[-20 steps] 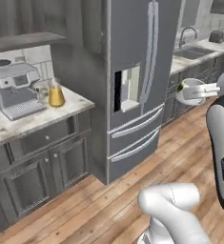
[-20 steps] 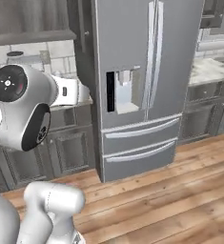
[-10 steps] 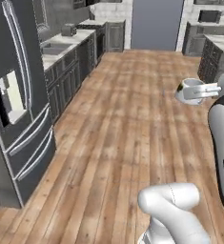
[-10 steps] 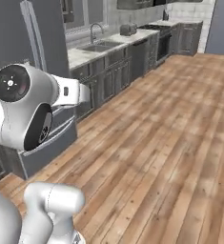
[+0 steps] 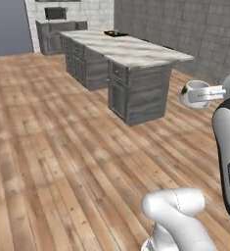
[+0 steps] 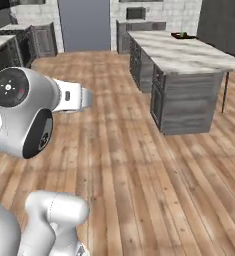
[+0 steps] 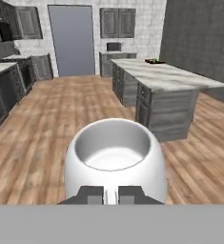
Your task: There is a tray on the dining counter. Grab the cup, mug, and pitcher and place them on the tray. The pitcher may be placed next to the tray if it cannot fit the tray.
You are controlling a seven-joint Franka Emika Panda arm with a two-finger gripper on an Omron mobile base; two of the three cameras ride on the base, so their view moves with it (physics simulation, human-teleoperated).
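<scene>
The end effector (image 7: 110,194) is clamped on the mug (image 7: 114,155), its two dark tips pinched together over the white handle, so the mug hangs in front of the hand with its mouth open toward the hand camera. In the left base view the mug (image 5: 194,93) rides out ahead of the arm, well above the wooden floor (image 5: 62,162) and well apart from anything it could strike. The step in hand appears to be carrying the mug to the dining table (image 6: 189,55), the long marble-topped island standing ahead and to the right. At its far end lies the tray (image 5: 115,33), a small dark shape with something green on or just beside it, probably the cup, though it is too small to tell which. To do this well, the base should come in alongside the table toward that far end rather than stop at the near corner, since the tray is far from the near edge. The mug should stay level and high enough to clear the table's edge, the pinch on the thin handle kept firm, and the mug lowered onto a bare part of the tray away from the green thing.
</scene>
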